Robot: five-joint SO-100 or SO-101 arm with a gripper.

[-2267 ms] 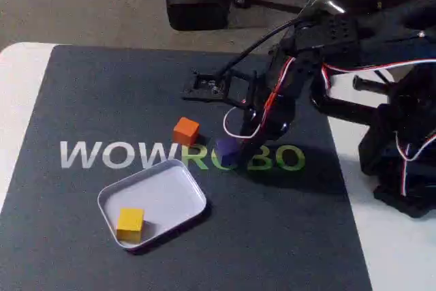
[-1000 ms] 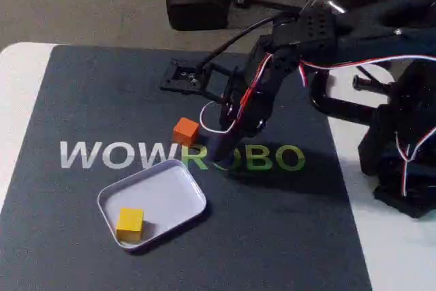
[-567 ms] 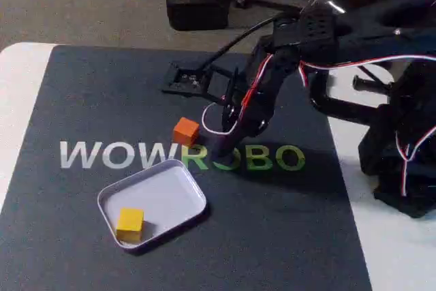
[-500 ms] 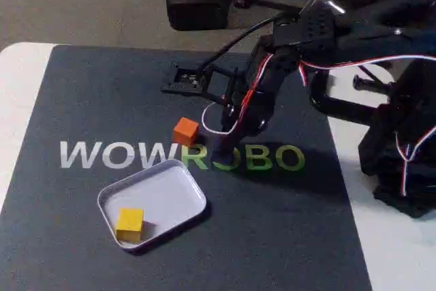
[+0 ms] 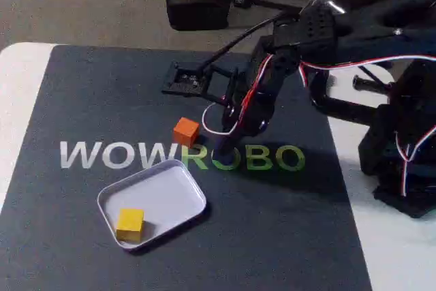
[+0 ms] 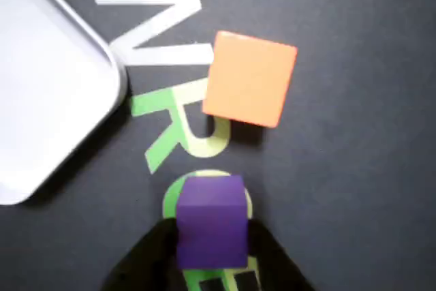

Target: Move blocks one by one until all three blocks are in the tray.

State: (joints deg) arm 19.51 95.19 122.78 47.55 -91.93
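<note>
Three blocks, one tray, one arm. The purple block (image 6: 212, 228) sits between the two dark fingers (image 6: 146, 257) of the tool (image 6: 212, 258), which press against its sides in the wrist view; it lies over the green "O" of the mat lettering, and whether it rests on the mat or is just raised cannot be told. In the fixed view the tool (image 5: 221, 157) stands just right of the tray (image 5: 195, 197) rim, its tip low over the lettering, and the purple block is hard to make out there. The orange block (image 5: 185, 131) lies free on the mat (image 5: 82, 100), just beyond the tray's far corner and close beside the tool; in the wrist view the orange block (image 6: 250, 78) is near the purple one but apart from it. The yellow block (image 5: 129, 223) rests inside the tray, toward its near end. The tray lies on the dark mat bearing the word "WOWROBO", and the mat covers a white surface (image 5: 20, 73). The arm (image 5: 306, 52) reaches in from the right.
</note>
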